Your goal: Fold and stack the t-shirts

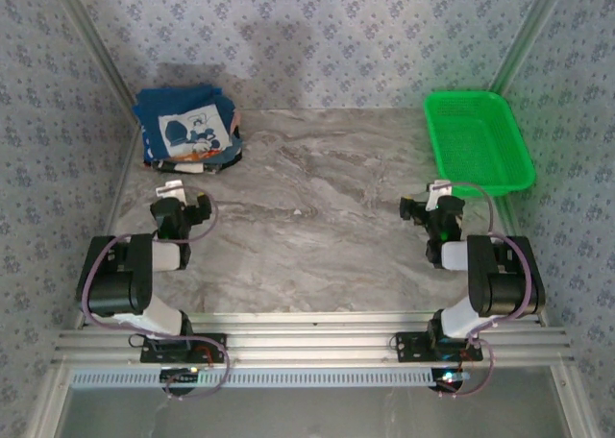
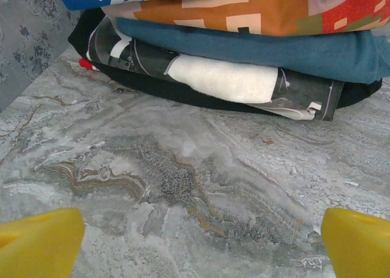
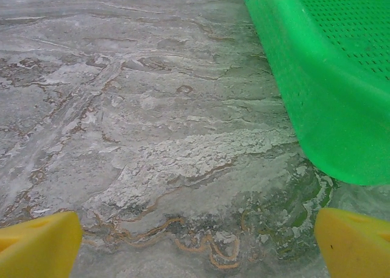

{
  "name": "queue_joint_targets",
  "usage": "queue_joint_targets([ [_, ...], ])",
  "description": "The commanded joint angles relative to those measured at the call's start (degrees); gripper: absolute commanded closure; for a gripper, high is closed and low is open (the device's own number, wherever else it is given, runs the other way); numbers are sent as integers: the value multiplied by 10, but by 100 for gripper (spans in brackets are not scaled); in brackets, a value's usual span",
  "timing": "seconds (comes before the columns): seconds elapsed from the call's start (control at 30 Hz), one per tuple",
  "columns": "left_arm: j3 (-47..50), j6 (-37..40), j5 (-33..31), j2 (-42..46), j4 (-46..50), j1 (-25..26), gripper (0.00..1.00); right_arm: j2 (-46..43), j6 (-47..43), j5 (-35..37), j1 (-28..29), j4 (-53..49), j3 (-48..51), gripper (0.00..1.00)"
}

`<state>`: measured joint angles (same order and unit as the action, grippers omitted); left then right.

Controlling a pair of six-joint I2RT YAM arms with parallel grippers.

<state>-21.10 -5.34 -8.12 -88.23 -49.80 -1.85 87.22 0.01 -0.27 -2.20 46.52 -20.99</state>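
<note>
Top external view, legend. Left gripper (image 1: 183, 200) and right gripper (image 1: 432, 204): both mine, jaws spread wide and holding nothing, each poised low over the table (image 1: 317, 217) near its own base.

Just ahead of the left gripper, in the far left corner, is the stack of t-shirts (image 1: 187, 133), folded, with a navy shirt with a pale square print on top. Just ahead of the right gripper is the basket (image 1: 434, 135), which looks empty.

Step, as I judge it: folding and stacking look finished, since every shirt I can see lies in the stack. The next move calls for little: jaws kept apart and clear of the stack so nothing slides.

Count: two grippers, one basket, one stack. The left wrist view shows about five layers at the stack's edge (blue, orange-patterned, teal, white-and-grey, black). I cannot tell whether each is a separate shirt.
</note>
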Motion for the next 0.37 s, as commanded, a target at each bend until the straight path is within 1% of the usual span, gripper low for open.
queue_joint_targets([
  [0.0, -9, 10, 11, 6, 3, 2, 0, 1, -12, 16, 3, 5, -12, 0],
  [0.33, -9, 11, 8, 5, 1, 3, 0, 0, -10, 0, -5, 7, -11, 0],
])
